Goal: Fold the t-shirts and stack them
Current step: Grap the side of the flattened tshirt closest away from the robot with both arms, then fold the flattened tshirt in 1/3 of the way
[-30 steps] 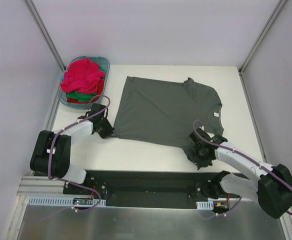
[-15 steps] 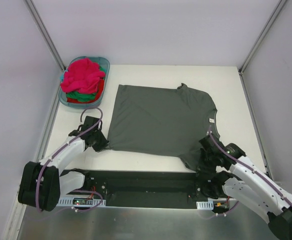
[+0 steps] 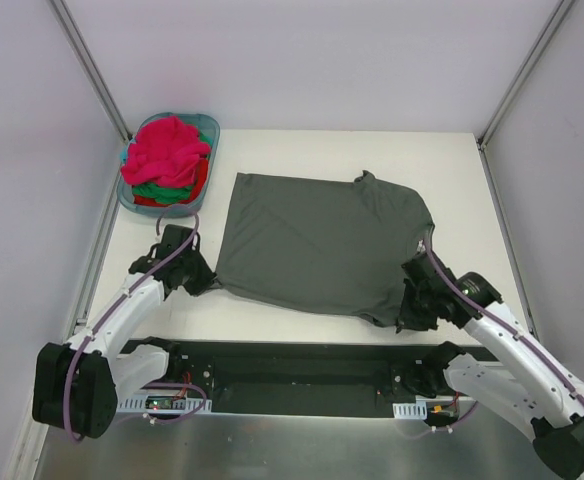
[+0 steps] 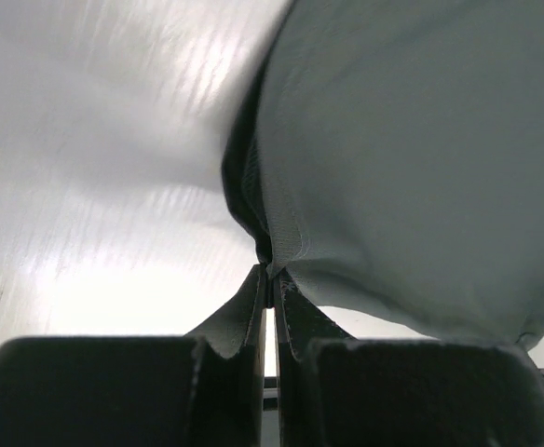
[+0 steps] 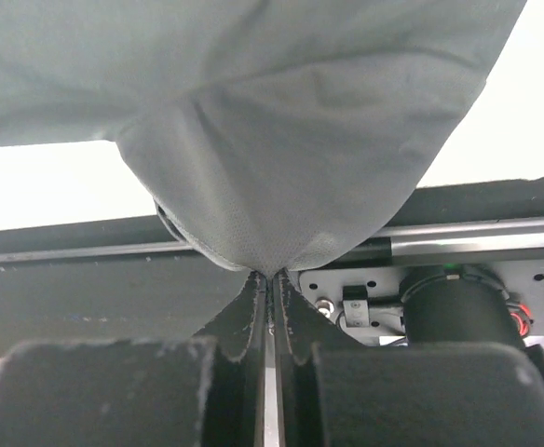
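Both arms reach low over the worktop [image 3: 452, 170], elbows bent outward. The left fingers [image 4: 256, 303] are pinched tight on the near-left hem corner of the grey shirt [image 3: 317, 240], and the right fingers [image 5: 253, 300] are clamped on its near-right corner by the front edge. The shirt lies spread mid-worktop. Other shirts [image 3: 167, 150] are heaped in the basket [image 3: 210, 125] at far left.

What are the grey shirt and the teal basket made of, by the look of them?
Grey shirt: soft knit cloth, probably cotton jersey, matte; it drapes and puckers, with a stitched hem seen close up.
Basket: likely plastic, teal, slightly translucent and glossy, with a smooth moulded rim.
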Controlling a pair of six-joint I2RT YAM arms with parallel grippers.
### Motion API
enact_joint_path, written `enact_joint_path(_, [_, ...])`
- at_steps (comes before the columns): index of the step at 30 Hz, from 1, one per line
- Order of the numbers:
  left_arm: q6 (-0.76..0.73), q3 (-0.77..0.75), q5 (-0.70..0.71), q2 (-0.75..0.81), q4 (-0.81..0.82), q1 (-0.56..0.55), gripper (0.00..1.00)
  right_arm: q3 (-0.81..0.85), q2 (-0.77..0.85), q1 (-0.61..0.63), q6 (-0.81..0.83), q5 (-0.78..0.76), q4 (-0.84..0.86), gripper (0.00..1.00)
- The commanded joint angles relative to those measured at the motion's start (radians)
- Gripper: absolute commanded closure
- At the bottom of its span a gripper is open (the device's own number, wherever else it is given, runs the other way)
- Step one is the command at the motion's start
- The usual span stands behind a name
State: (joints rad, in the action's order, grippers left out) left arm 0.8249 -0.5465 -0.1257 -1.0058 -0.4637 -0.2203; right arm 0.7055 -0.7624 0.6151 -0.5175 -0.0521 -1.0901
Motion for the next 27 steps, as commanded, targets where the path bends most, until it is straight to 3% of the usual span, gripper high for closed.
enact_joint_path(1, [0.014, -0.118, 0.000, -0.065, -0.006, 0.010, 1.00, 0.126, -0.081, -0.052, 0.080, -0.106, 0.035, 1.00])
enact_joint_path(17, [0.005, -0.403, 0.040, -0.395, 0.030, 0.012, 1.00, 0.360, -0.414, -0.288, 0.304, -0.062, 0.216, 1.00])
enact_joint_path(27, [-0.009, -0.530, 0.077, -0.568, 0.028, 0.018, 1.00, 0.514, -0.646, -0.365, 0.396, -0.064, 0.262, 1.00])
